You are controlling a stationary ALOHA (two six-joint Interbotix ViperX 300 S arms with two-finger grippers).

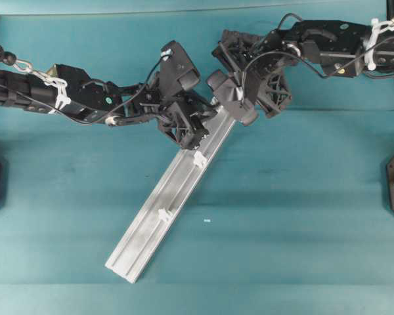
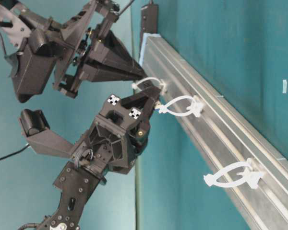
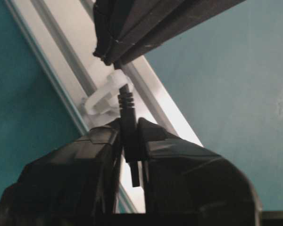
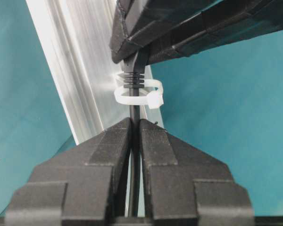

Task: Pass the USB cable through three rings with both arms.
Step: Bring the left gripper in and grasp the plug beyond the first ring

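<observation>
We see rail (image 1: 167,210) lying diagonal on teal worktop (image 1: 302,216), wide bare room lower right. Both grippers crowd rail's top end. Left gripper (image 3: 131,141) fingers clamped on USB cable (image 3: 128,110) plug just past first ring (image 3: 104,96). Right gripper (image 4: 135,136) fingers pinch cord on ring's other side. Two more rings (image 1: 199,158) (image 1: 163,214) downrail, clear of both grippers.

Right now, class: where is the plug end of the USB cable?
In the left wrist view, the USB cable's plug sits centre frame, pinched between the left gripper fingers, just past the white ring on the silver rail.
</observation>
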